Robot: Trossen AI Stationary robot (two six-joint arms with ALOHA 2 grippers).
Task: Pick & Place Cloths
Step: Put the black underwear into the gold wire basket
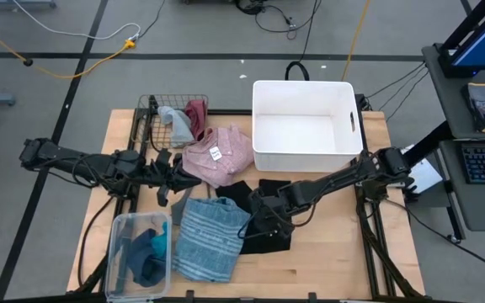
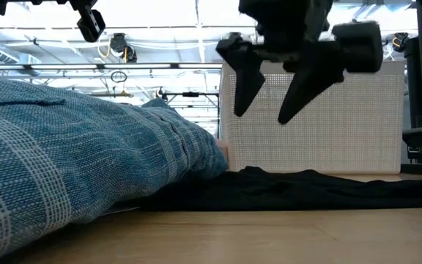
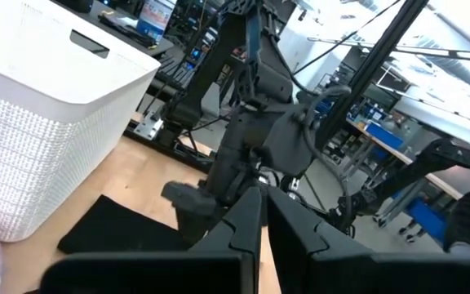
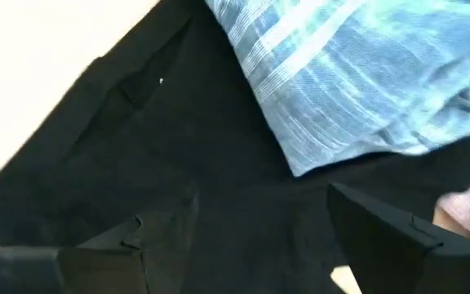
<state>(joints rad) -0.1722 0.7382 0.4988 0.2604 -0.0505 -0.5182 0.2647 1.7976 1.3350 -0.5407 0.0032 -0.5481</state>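
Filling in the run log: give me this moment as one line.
right gripper: open, above black cloth | left gripper: shut, beside pink shirt | white bin: holds no cloth

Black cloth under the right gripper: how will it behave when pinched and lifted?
Probably floppy: the black cloth lies flat and wrinkled on the table, so it should drape from the open right gripper. Likely light, being thin in the low view. It may drag the blue striped cloth, whose edge overlaps it.
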